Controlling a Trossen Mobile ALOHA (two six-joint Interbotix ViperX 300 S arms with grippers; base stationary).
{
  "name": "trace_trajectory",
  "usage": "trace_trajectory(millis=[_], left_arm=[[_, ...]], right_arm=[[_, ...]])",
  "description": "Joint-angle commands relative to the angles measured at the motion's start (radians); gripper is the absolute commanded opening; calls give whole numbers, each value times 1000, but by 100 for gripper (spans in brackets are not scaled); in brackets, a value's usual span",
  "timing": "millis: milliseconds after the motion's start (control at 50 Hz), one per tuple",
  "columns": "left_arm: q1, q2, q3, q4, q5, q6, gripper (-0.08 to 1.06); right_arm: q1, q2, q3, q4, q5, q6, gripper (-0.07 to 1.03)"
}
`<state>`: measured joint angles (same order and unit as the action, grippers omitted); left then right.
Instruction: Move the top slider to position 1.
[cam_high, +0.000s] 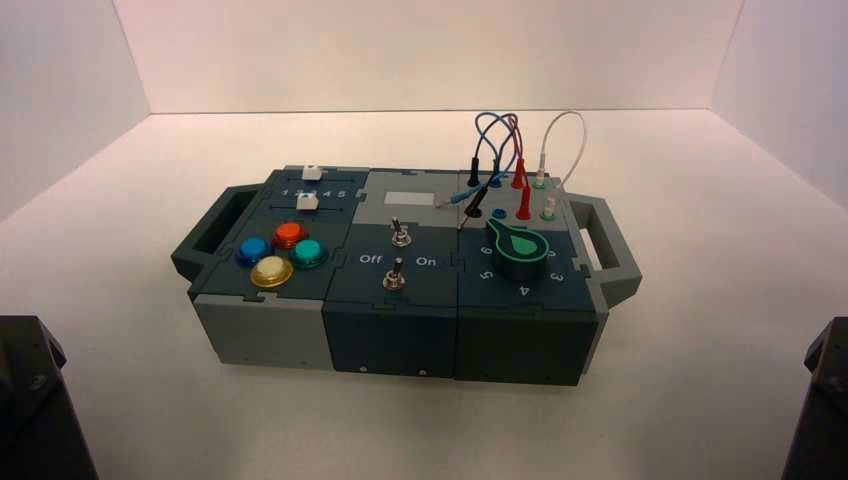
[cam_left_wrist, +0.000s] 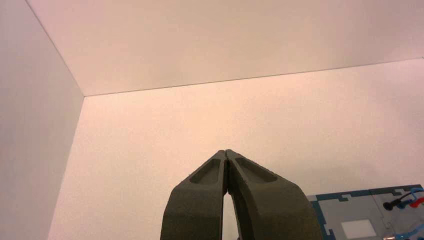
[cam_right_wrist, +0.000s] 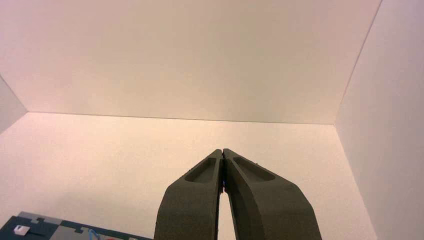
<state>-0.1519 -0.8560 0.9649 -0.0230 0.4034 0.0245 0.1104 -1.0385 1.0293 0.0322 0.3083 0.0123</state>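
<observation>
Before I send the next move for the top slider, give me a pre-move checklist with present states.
1. Left gripper closed, nothing between its fingertips: ok.
2. Right gripper closed and empty: ok.
3. Top slider uncovered, no arm over it: ok in the high view.
4. Top slider's present position against the scale: cannot tell; no wrist view shows it plainly.
5. Left gripper at the slider: not ok; it is away from the box, so it likely needs an approach first.
6. Wires away from the slider: ok, they are on the box's right part.
</observation>
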Motion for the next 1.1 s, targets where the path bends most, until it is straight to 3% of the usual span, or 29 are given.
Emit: trace_trajectory(millis=[20,380,680,940,1100], left_arm=[[5,2,-14,3,-9,5,-3],[6,3,-6,5,5,5,-3],[5,37,-26,3,127,5,-3],[-51,117,-75,-3,282,5,-3],[-135,195,-86,-3,319,5,-3]], right_arm=[[-5,3,-12,3,-6,3,-2],[-6,5,-8,12,-9,3,-2],[12,40,-12,61,15,5,-2],[72,120,-31,78,48,5,-2],[161,204,-51,91,80,5,-3]])
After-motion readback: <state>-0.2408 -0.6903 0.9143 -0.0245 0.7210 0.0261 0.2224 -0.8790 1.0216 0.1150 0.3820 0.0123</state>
